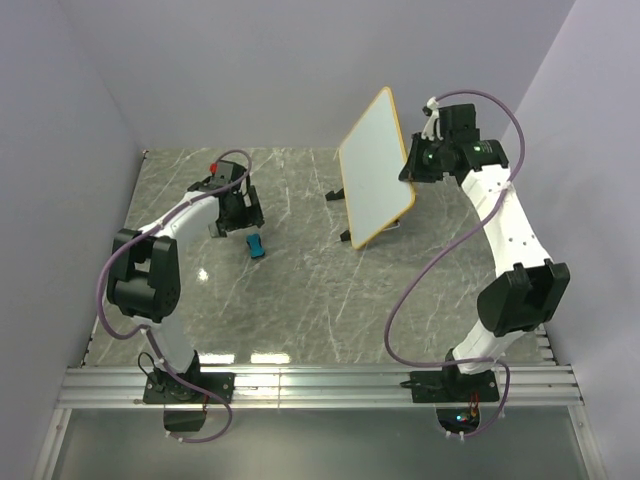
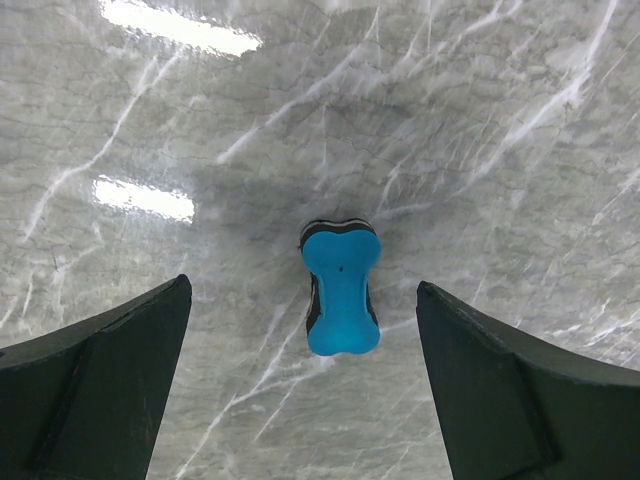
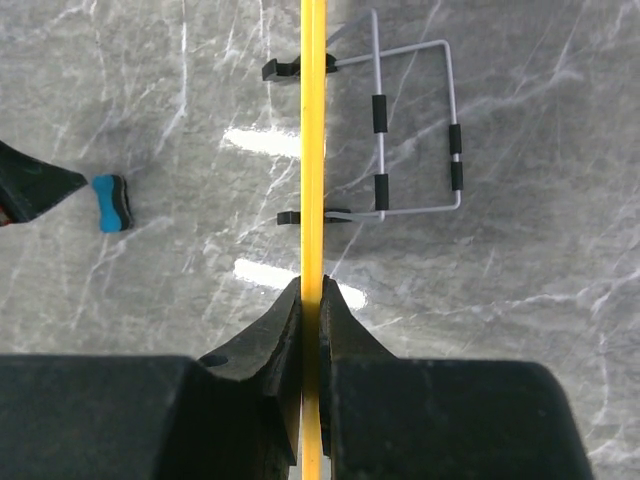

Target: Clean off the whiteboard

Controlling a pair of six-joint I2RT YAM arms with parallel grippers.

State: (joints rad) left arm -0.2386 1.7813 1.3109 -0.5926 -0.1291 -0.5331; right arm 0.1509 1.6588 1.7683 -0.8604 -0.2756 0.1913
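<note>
Left: my left pincer (image 1: pixel 236 208) hangs spread wide over the blue eraser (image 2: pixel 340 290), which lies flat on the marble bench (image 1: pixel 300 300), clear of both fingers. Right: the whiteboard (image 1: pixel 375 165) is held up off the bench, far and right of centre; my right pincer (image 3: pixel 311 290) pinches its yellow rim.

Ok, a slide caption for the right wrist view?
Right gripper shut on the whiteboard seen edge-on, wire stand to its right, blue eraser lying at left.
</note>
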